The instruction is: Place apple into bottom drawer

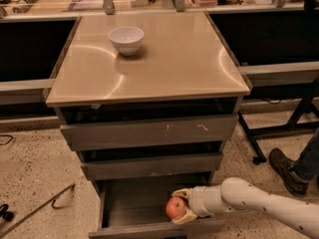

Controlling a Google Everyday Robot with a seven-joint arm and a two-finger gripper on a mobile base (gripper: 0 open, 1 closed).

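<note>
In the lower centre of the frame the bottom drawer stands pulled out below the narrow middle drawer front and the scratched top drawer front. The arm reaches in from the lower right, and the gripper is inside the drawer's right half, its two pale fingers clamped above and below the apple. The fruit sits just behind the drawer's front wall. Whether it rests on the drawer floor or hangs slightly above it is hard to tell from this angle.

The step in hand looks like the release. Done well, it means lowering until the apple is on or barely off the floor, then parting the fingers slowly so the round fruit does not roll. Afterwards the gripper should lift clear without brushing the apple or catching the middle drawer front overhead. A spot further from the front wall would leave more margin. The white bowl on the cabinet top, upper left, plays no part.
</note>
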